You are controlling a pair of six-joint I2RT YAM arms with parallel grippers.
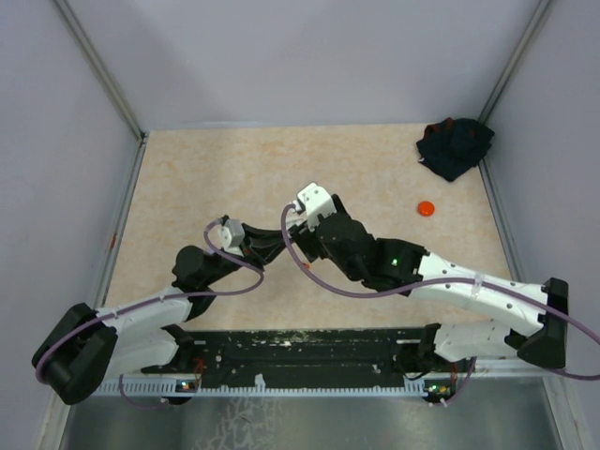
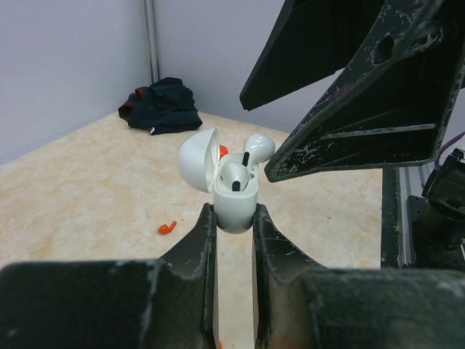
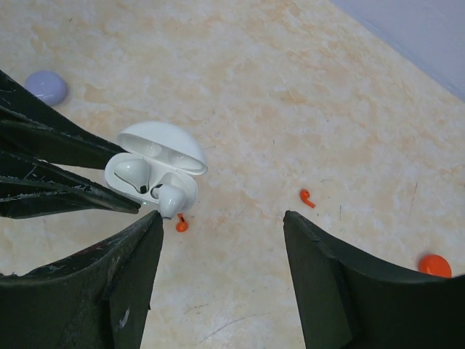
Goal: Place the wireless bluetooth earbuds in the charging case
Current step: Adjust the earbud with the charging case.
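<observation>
Earbuds point(image 2: 234, 176) in white are sitting at the case point(image 2: 234, 207). One is lying down in its socket. The second earbud point(image 2: 258, 147) is standing higher at the rim, tilted and not fully seated. The lid point(image 2: 197, 160) is standing open.

The left gripper point(image 2: 234, 214) is clamping the lower body of the case between both fingers and holding it upright above the middle of the table point(image 1: 234, 159).

The right gripper point(image 3: 221, 222) is hovering over the case with its jaws spread wide and nothing between them. One fingertip is just beside the second earbud; whether they are touching cannot be told.

Two orange earbuds point(image 3: 182, 224) are lying on the table below the case, well apart from each other. An orange disc point(image 1: 427, 208) is lying near the right edge, a lavender disc point(image 3: 47, 86) is lying to the left of the case, and a dark cloth point(image 1: 455, 145) is lying in the far right corner.
</observation>
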